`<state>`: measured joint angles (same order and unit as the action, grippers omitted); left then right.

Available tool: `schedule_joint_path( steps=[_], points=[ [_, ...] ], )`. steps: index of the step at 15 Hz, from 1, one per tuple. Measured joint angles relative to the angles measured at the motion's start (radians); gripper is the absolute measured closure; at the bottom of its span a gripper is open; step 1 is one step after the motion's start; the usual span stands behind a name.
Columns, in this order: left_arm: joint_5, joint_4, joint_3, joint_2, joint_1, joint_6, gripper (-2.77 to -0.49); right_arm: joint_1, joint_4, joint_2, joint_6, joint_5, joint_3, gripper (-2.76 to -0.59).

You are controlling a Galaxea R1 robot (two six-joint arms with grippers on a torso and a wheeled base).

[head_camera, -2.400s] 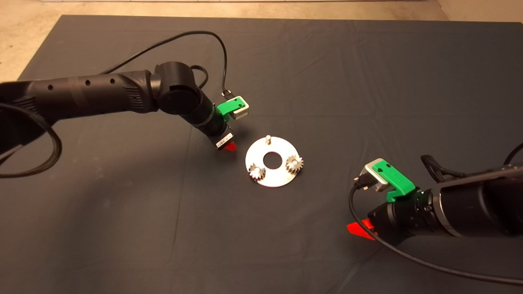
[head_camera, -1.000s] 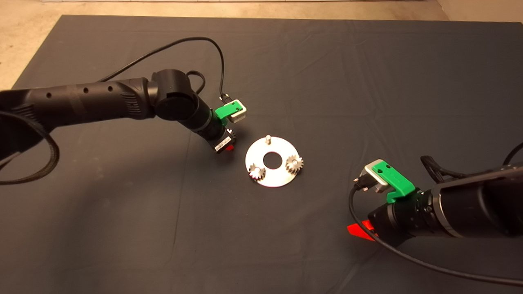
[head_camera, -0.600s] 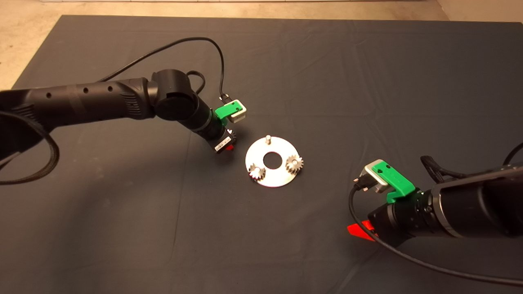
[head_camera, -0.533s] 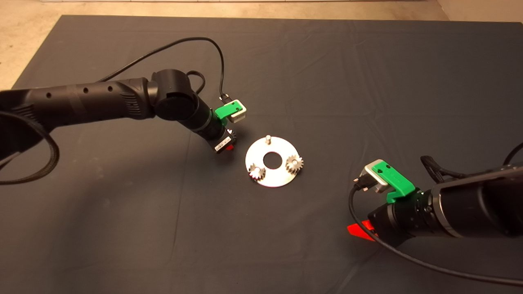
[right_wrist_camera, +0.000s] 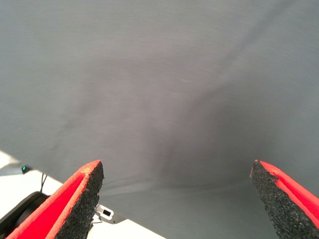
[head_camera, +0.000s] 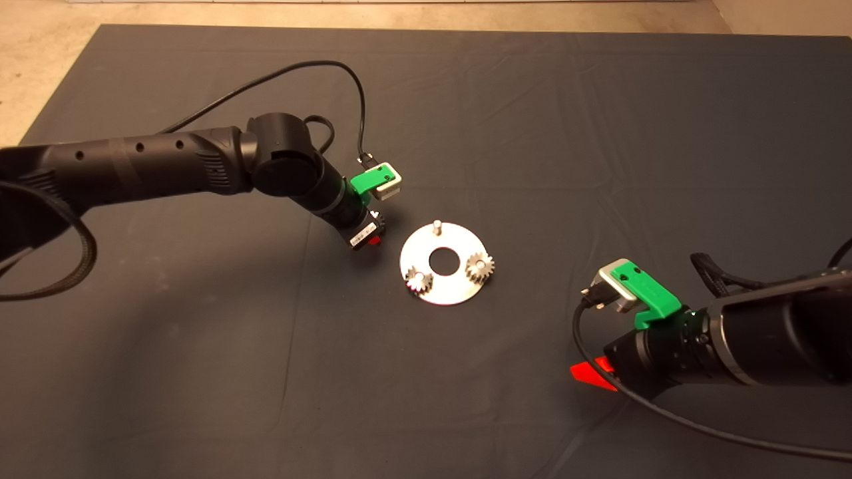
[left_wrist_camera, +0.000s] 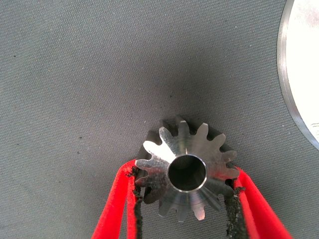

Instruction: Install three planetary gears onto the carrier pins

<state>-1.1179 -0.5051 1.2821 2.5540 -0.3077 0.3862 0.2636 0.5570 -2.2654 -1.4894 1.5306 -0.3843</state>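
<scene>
A shiny round disc lies mid-mat with its carrier pins upright. Two planetary gears sit on the near pins, and the far pin is bare. My left gripper hovers low just left of the disc. In the left wrist view it is shut on a third silver gear, one red finger on each side, beside the disc's rim. In the head view the gripper hides that gear. My right gripper waits open at the lower right, with only mat between its fingers.
The dark mat has light creases across it. A black cable loops above the left arm, and another cable trails from the right arm. Pale floor shows beyond the mat's far and left edges.
My left gripper moved slightly left, away from the disc, over two seconds ago and has held still since. The right gripper has just shifted slightly right.
</scene>
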Motion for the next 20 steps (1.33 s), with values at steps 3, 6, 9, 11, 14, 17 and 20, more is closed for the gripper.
schedule_joint_path(
  steps=[3,6,9,11,14,17,20],
  points=[
    [0.000,0.000,-0.001,0.000,0.000,0.000,-0.72,0.002,0.000,0.119,0.035,0.000,0.000,-2.20],
    [0.000,0.001,-0.002,0.001,0.000,0.000,-0.66,0.006,0.000,0.197,0.071,0.008,0.000,-2.20],
    [-0.001,0.001,-0.003,0.000,0.000,0.000,-0.60,0.016,0.000,0.219,0.083,0.003,0.000,-2.20],
    [-0.005,0.001,-0.003,-0.002,0.000,0.000,-0.60,0.017,0.000,0.231,0.087,0.003,0.000,-2.20],
    [-0.008,0.000,-0.013,-0.004,0.000,0.000,-0.59,0.017,0.001,0.235,0.090,0.003,0.000,-2.20],
    [-0.018,0.003,-0.070,-0.007,-0.001,0.002,-0.59,0.017,0.001,0.235,0.094,0.003,0.000,-2.20],
    [-0.066,0.004,-0.109,0.006,-0.020,0.021,-0.59,0.017,0.001,0.235,0.094,0.003,0.000,-2.20]
  ],
)
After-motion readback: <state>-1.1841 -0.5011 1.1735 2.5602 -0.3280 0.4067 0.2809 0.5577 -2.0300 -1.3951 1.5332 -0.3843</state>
